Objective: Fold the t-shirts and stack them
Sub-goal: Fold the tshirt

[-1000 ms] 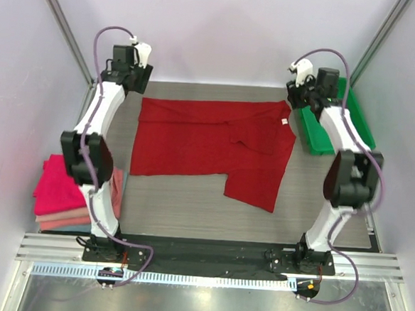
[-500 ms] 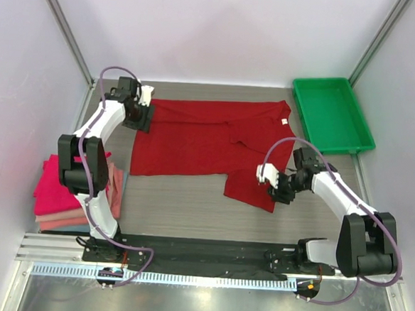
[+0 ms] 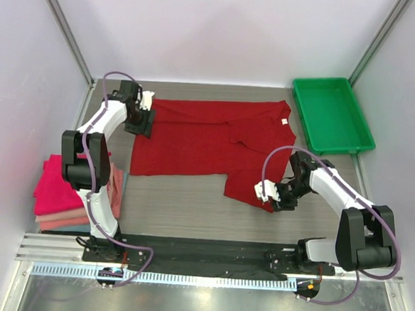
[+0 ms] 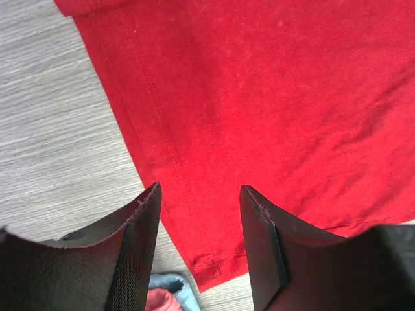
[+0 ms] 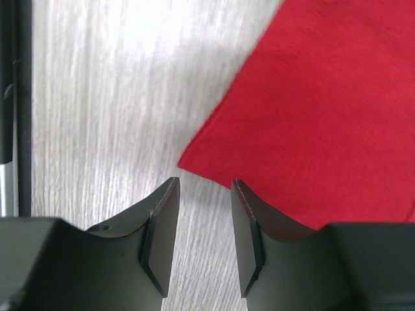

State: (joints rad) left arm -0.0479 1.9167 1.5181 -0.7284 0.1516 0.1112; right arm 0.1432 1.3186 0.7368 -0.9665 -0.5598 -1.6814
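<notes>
A large dark crimson t-shirt [image 3: 208,141] lies spread on the table, its right part folded over toward the front. My left gripper [image 3: 143,120] is open, low over the shirt's left edge near the far corner; the wrist view shows the hemmed edge and a corner of the cloth [image 4: 214,129] between the fingers. My right gripper [image 3: 273,198] is open, low at the shirt's front right corner; that corner [image 5: 311,116] lies just ahead of the fingertips [image 5: 162,220]. A stack of folded t-shirts [image 3: 59,188], magenta-pink over salmon and pale pink, sits at the left.
A green plastic tray [image 3: 331,114] stands at the back right. Slanted frame posts rise at both back corners. The rail [image 3: 208,254] with the arm bases runs along the near edge.
The right arm swung from beside the tray down to the shirt's front right corner and edged closer. The left arm dropped from the far left corner onto the shirt's left edge.
</notes>
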